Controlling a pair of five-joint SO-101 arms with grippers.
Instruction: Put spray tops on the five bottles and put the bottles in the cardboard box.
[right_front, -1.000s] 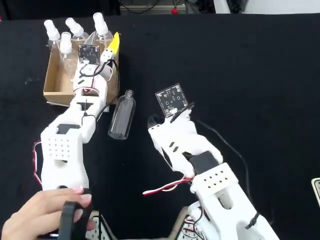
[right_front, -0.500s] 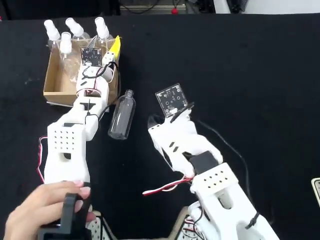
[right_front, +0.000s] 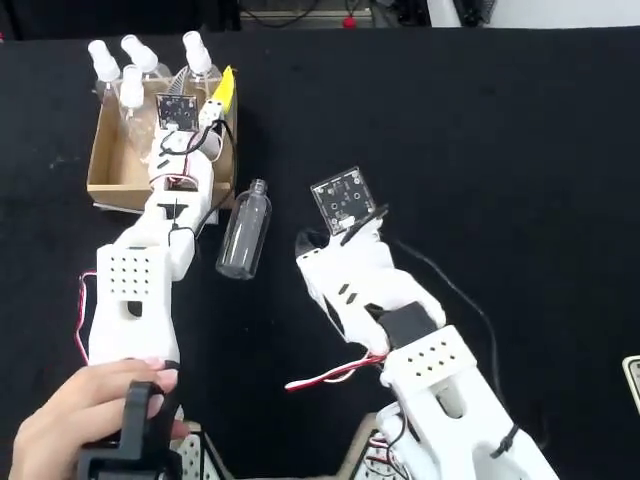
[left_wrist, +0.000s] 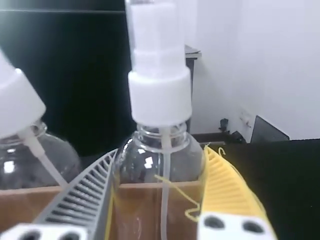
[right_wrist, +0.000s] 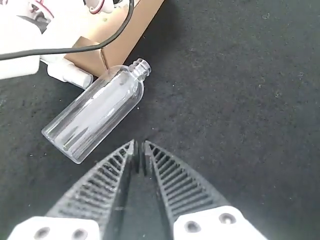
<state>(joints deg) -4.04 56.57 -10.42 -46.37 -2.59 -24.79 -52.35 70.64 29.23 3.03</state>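
Nearest, the right gripper (right_wrist: 139, 150) hangs low over the black cloth-covered table (right_wrist: 240, 75), its ribbed grey fingers drawn almost together with nothing between them. Just beyond it, apart from those fingers, a clear plastic bottle with a bare threaded neck (right_wrist: 97, 112) lies on its side, neck pointing back past the right side of the brown cardboard box (right_front: 108, 186) at the upper left of the high view. Farther on, the left gripper (left_wrist: 161, 155) is clamped on a clear bottle with a white spray top (left_wrist: 159, 95), one grey and one yellow finger pressed against its shoulders, at the box's far right corner. Three more capped bottles (right_front: 131, 88) stand in the box's far left part. The step in hand looks like seating the fourth bottle, with only the lying one left. Next, the left fingers should part and lift straight off. The right fingers must then spread wide for a round bottle that could roll. The left wrist view shows the finger contact that the wrist hides from above. The right wrist view shows a short white cylinder (right_wrist: 70, 76) beside the box wall, perhaps the last spray top, though I cannot tell. The high view gives the count of bottles.
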